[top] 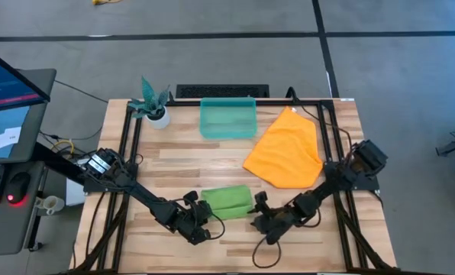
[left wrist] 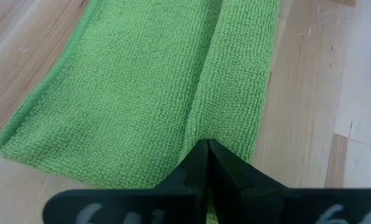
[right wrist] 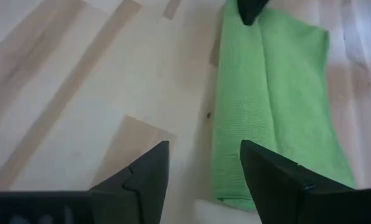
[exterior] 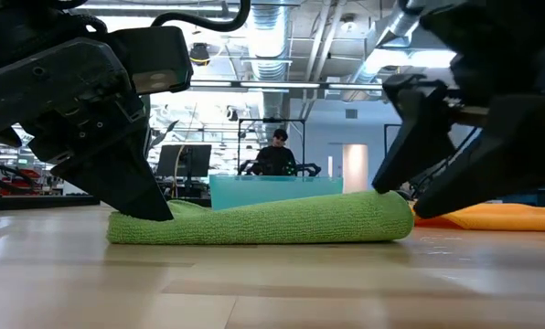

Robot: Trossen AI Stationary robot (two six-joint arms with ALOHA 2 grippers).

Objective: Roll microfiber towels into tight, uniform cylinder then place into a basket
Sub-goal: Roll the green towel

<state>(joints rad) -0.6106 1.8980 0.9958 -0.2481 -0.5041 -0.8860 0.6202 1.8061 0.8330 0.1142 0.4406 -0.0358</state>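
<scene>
I work in a lab/workshop: bare ceiling ducts [exterior: 271,41], concrete floor [top: 212,46], monitor [top: 6,84] beside my table [top: 189,156].

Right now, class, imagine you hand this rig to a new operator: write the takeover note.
Left gripper: shut, pinching the near edge of the green towel.
Right gripper: open, at the towel's other end, holding nothing.
Green towel: folded into a flat strip at the table's front, partly rolled at most.
Orange towel: lying loose, unrolled, right of the basket.
Basket: at the back, no towel inside.
Left to do: finish rolling green, roll orange, place both in the basket.
</scene>
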